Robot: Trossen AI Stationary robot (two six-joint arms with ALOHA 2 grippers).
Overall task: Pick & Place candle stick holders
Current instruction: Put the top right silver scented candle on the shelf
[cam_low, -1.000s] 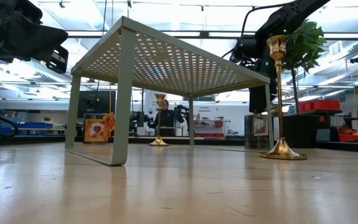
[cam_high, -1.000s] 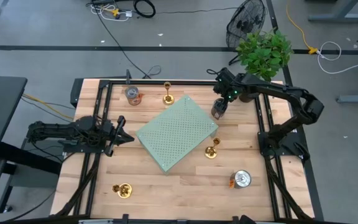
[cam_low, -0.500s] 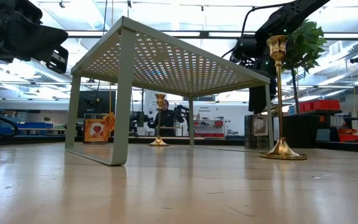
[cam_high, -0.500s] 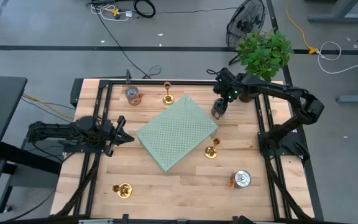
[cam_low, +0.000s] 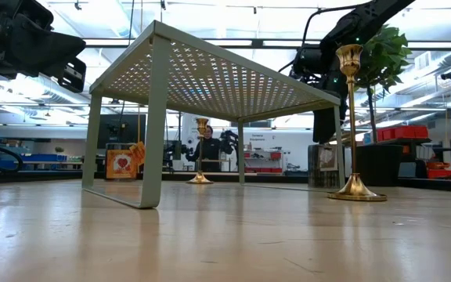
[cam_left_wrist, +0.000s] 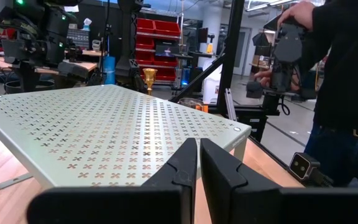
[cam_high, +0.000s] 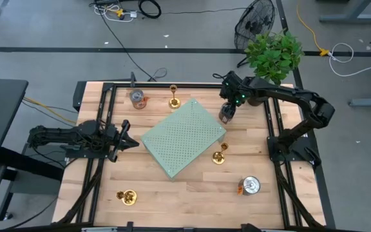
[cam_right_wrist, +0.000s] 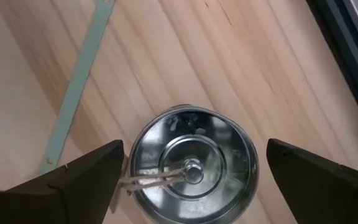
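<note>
High view. The wooden surface (cam_high: pixel 192 193) carries a pale green perforated rack (cam_high: pixel 183 137) at its centre. Three brass candle stick holders stand apart from one another: one at the far edge (cam_high: pixel 173 98) just beside the rack's far corner, one (cam_high: pixel 219 154) just beside the rack's right corner, one (cam_high: pixel 128 197) near the front left, well apart from the rack. A silver can (cam_high: pixel 137 98) stands left of the far holder; a second can (cam_high: pixel 250 185) stands near the front right. The left tool (cam_high: pixel 126 142) is held raised at the surface's left side, fingers together, holding nothing. The right tool (cam_high: pixel 227 113) hangs at the far right over a third can (cam_high: pixel 225 116), beside a potted plant (cam_high: pixel 273 54).

Low view. The rack (cam_low: pixel 210 78) stands on its legs; one holder (cam_low: pixel 354 125) stands upright to its right, another (cam_low: pixel 200 153) shows farther back beneath it.

Left wrist view. The left tool's fingers (cam_left_wrist: pixel 182 168) stand closed and empty, facing the rack (cam_left_wrist: pixel 98 134); a holder (cam_left_wrist: pixel 149 78) shows beyond it. A person (cam_left_wrist: pixel 340 81) stands beyond the surface.

Right wrist view. The right tool's fingers (cam_right_wrist: pixel 82 177) are spread wide on either side of the can's lid (cam_right_wrist: pixel 191 165), directly above it, gripping nothing.
</note>
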